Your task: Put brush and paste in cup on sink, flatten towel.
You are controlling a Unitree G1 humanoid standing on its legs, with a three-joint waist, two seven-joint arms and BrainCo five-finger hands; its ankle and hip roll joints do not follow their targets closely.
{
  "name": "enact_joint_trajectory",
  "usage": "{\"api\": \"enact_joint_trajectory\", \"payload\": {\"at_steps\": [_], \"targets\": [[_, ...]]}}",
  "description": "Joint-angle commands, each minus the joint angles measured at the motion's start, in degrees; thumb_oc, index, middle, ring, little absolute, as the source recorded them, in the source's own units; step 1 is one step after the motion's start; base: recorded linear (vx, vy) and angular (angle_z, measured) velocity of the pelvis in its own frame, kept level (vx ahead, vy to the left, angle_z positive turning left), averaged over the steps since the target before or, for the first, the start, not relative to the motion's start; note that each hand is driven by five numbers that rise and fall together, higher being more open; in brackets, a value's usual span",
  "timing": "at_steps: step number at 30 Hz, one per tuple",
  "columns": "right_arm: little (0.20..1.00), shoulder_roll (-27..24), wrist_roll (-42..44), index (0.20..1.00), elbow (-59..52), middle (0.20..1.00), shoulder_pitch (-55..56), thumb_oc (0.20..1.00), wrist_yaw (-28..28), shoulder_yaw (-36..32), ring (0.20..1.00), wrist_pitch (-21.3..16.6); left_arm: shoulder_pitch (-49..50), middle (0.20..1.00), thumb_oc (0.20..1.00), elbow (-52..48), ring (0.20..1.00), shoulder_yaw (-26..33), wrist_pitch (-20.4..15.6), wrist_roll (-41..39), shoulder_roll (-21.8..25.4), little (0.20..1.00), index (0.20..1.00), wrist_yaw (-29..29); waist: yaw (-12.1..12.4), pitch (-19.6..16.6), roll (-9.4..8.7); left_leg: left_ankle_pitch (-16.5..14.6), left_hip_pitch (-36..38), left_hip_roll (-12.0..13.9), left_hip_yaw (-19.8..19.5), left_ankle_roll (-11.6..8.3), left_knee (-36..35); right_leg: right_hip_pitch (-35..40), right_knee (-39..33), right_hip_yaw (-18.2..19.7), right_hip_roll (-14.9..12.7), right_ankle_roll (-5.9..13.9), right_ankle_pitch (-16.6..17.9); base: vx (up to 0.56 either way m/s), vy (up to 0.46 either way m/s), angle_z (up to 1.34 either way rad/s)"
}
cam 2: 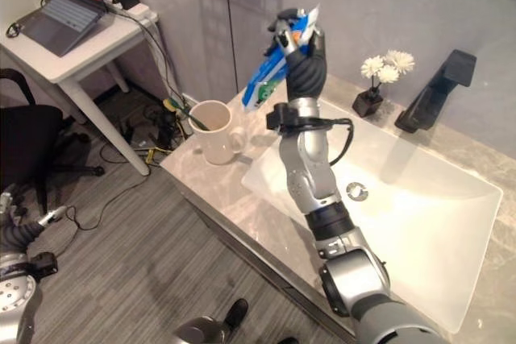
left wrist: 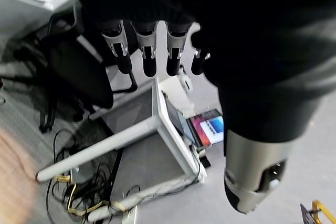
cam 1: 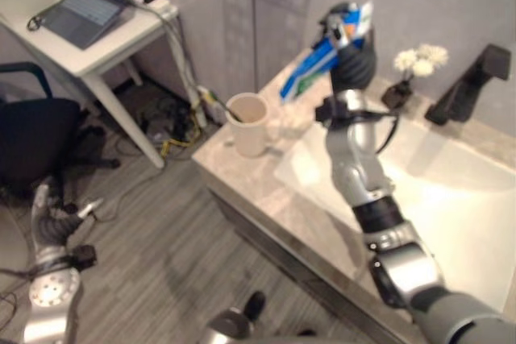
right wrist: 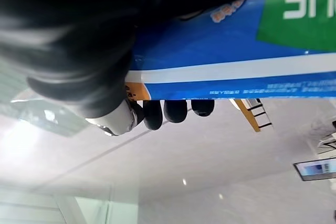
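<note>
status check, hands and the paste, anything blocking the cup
Right hand shut on toothpaste tube, raised above the counter. Left hand idle, open, low over the floor. Cup upright on the counter, brush already in it, nothing blocking it.

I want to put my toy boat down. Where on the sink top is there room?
The basin right of the right hand and its toothpaste lies bare. The counter strip in front of the cup is free too. It's crowded between the flowers and faucet.

Both head eyes look down on the sink (cam 2: 451,223); wrist cameras sit close
</note>
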Motion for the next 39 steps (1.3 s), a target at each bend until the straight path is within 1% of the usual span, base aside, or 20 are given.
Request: {"api": "enact_joint_trajectory", "payload": {"at_steps": [1,4,10,15,16,21,25,30,36,39], "targets": [[0.200,-0.88,-5.95,0.200,-6.64,0.200,-6.77,0.200,-0.12,2.99,0.200,-1.62,0.21,1.000,1.000,-1.36,1.000,0.28,-1.78,0.13,4.17,1.000,1.000,-0.70,0.90,-2.75,-3.27,-3.89,-0.85,2.28,2.74,0.42,0.58,5.83,0.22,3.04,-3.01,2.63,-3.97,0.03,0.019,-0.05],[0.200,-1.41,-7.88,0.200,-6.69,0.200,-8.49,0.200,-1.04,2.92,0.200,-1.65,0.33,1.000,1.000,-1.70,1.000,-0.19,-1.78,0.57,4.28,1.000,1.000,-1.06,0.58,-2.79,-3.50,-4.19,-0.57,2.35,3.19,0.57,0.58,5.75,0.22,3.75,-2.97,2.69,-3.92,0.03,0.019,-0.05],[0.200,-1.14,-8.73,0.200,-8.58,0.200,-11.07,0.200,-2.25,2.96,0.200,-2.13,0.06,1.000,1.000,-1.03,1.000,-0.84,-1.78,-0.05,3.64,1.000,1.000,-0.61,0.03,-3.01,-3.71,-4.62,0.03,2.61,4.27,0.79,0.58,5.72,0.22,4.76,-2.99,2.74,-3.74,0.02,0.016,-0.10],[0.200,-0.94,-9.18,0.200,-10.46,0.200,-12.08,0.200,-2.31,3.39,0.200,-2.19,0.41,1.000,1.000,1.01,1.000,-1.94,-0.62,0.64,3.54,1.000,1.000,-0.78,-0.37,-3.11,-3.59,-4.77,0.41,2.75,4.75,0.86,0.58,5.80,0.22,5.32,-2.94,2.74,-3.74,0.00,0.005,-0.08],[0.200,-0.35,-8.68,0.200,-11.28,0.200,-12.41,0.200,-1.84,3.86,0.200,-2.26,0.75,1.000,1.000,2.48,1.000,-2.53,0.12,1.45,3.42,1.000,1.000,-0.84,-0.54,-3.13,-3.60,-4.85,0.53,2.83,4.87,0.89,0.58,5.84,0.22,5.40,-2.92,2.71,-3.77,-0.01,-0.001,-0.07],[0.200,0.36,-7.93,0.200,-13.04,0.200,-11.79,0.200,-1.08,5.72,0.200,-1.86,1.29,1.000,1.000,4.15,1.000,-3.07,1.01,2.91,2.65,1.000,1.000,-0.63,-0.96,-3.04,-3.58,-4.96,0.68,2.89,5.25,0.85,0.58,5.81,0.22,5.62,-2.85,2.69,-3.76,-0.02,0.002,-0.05],[0.200,1.81,-7.67,0.200,-15.54,0.200,-10.77,0.200,-0.05,7.74,0.200,-1.29,2.15,1.000,1.000,3.42,1.000,-3.53,2.08,4.37,2.07,1.000,1.000,-0.88,-1.11,-2.88,-3.43,-4.95,0.65,2.98,5.38,0.87,0.58,5.78,0.22,5.73,-2.85,2.62,-3.78,-0.02,-0.001,-0.03],[0.200,4.25,-6.61,0.200,-15.19,0.200,-10.50,0.200,0.73,10.47,0.200,-0.81,2.47,1.000,1.000,3.30,1.000,-3.57,1.87,4.13,1.23,1.000,1.000,-0.20,-1.35,-2.82,-3.39,-5.02,0.82,3.04,6.02,0.92,0.58,5.46,0.22,6.37,-2.97,2.69,-3.53,0.00,0.000,0.00],[0.200,4.59,-6.05,0.200,-13.77,0.200,-10.27,0.200,1.36,12.38,0.200,-0.19,2.66,1.000,1.000,3.52,1.000,-4.08,1.90,4.14,0.99,1.000,1.000,-0.02,-1.16,-2.70,-3.58,-5.00,0.77,3.03,6.43,0.93,0.58,5.30,0.22,6.61,-3.07,2.78,-3.26,-0.02,0.011,-0.05],[0.200,4.18,-7.20,0.200,-13.60,0.200,-9.90,0.200,1.37,13.17,0.200,0.33,3.04,1.000,1.000,3.24,1.000,-4.11,1.99,4.57,1.01,1.000,1.000,-0.19,-1.14,-2.71,-3.63,-4.99,0.78,2.96,6.35,0.93,0.58,5.32,0.22,6.49,-3.09,2.84,-3.19,0.00,0.000,0.00]]}}
